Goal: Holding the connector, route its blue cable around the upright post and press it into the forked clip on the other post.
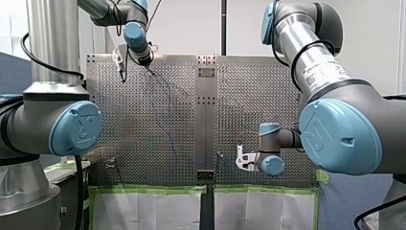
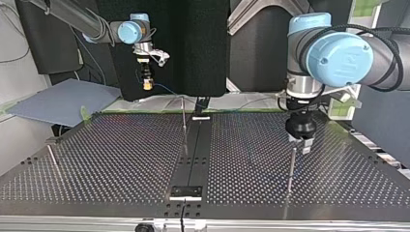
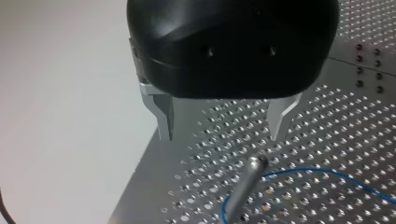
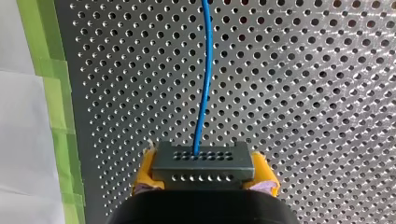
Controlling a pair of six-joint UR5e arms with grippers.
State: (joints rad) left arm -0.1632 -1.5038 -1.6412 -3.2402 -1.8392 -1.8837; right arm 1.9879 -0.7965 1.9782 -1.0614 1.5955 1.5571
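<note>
Grey rectangular connector [image 4: 201, 163] with rows of small holes: we find it pinched between the yellow pads [image 4: 145, 170] of our right gripper [image 4: 204, 173]. Its thin blue cable [image 4: 204, 84] leaves the connector's face and runs ahead over the perforated metal table [image 4: 303, 93]. A strip of green tape [image 4: 46, 70] lines the table's edge. Our left gripper [image 3: 219, 136], black with metal fingers, is spread just above a slim upright metal post [image 3: 245, 184]. The cable bends close by that post's lower part.
</note>
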